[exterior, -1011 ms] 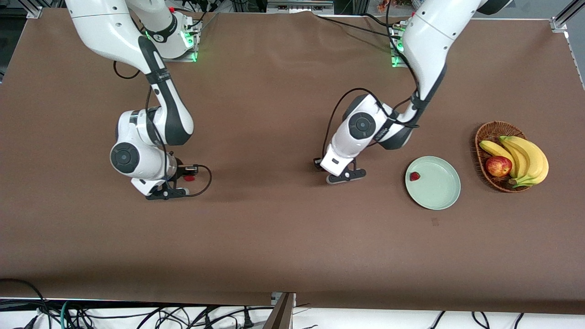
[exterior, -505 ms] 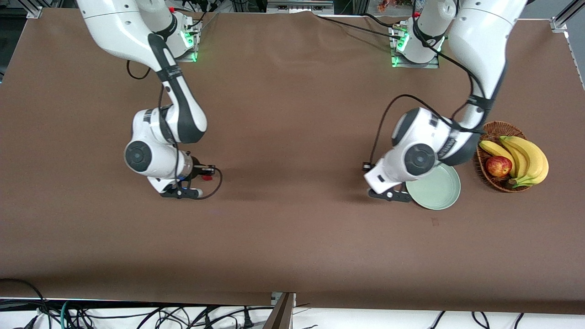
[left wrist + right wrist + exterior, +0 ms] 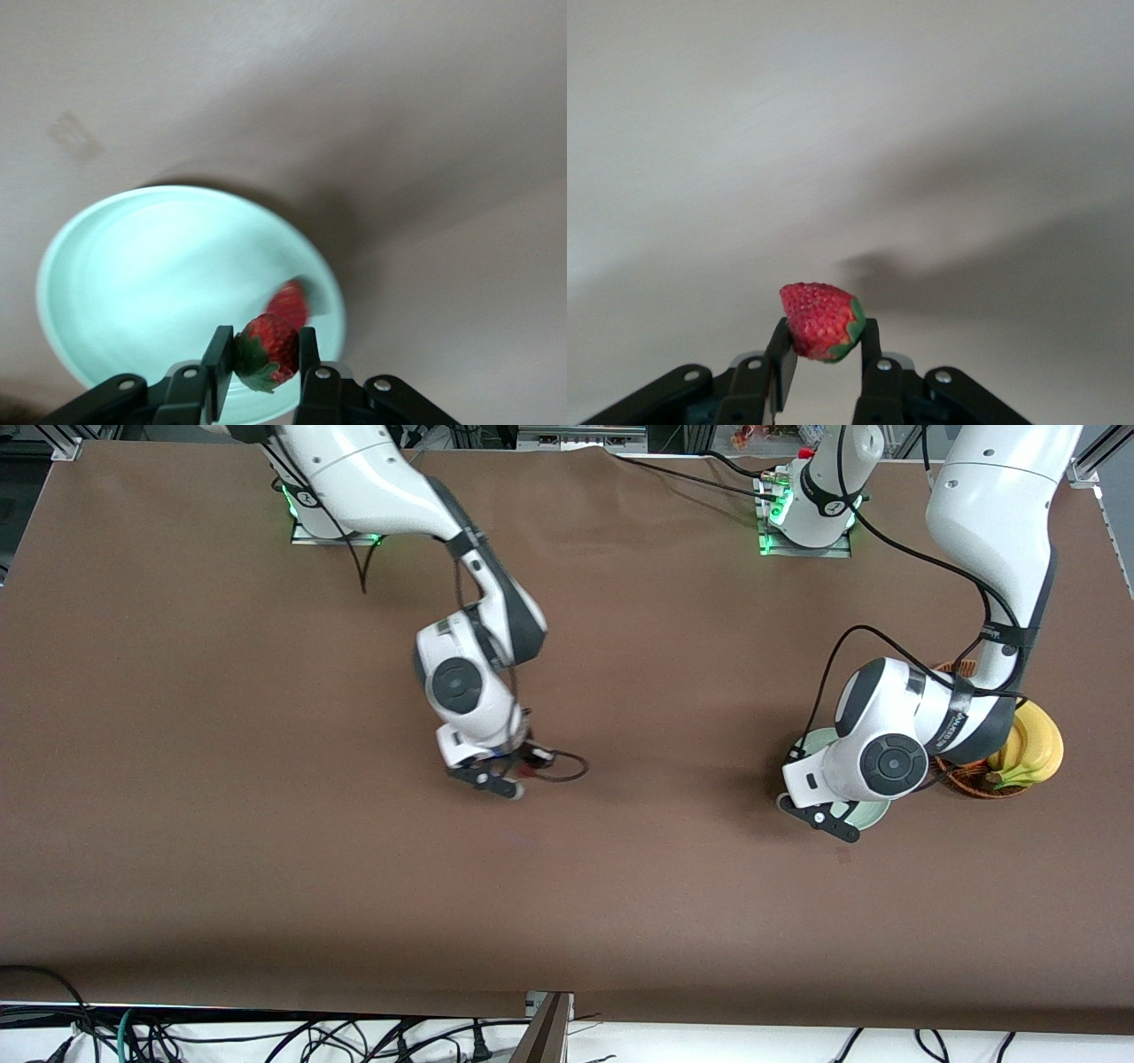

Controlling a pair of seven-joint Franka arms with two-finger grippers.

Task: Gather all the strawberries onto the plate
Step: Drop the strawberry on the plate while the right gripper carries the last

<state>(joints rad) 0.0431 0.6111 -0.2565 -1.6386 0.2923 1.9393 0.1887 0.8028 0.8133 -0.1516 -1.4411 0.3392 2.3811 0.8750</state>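
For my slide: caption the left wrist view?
Left gripper holds a strawberry over the plate.

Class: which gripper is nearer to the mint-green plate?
Left. The left gripper, holding a strawberry, hangs over the plate; the right gripper is over bare table mid-way, carrying another strawberry.

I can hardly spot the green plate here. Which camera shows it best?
The left wrist view: nearly the whole plate shows, under the held strawberry. In the front view the left arm covers all but slivers of it. The right wrist view shows none.
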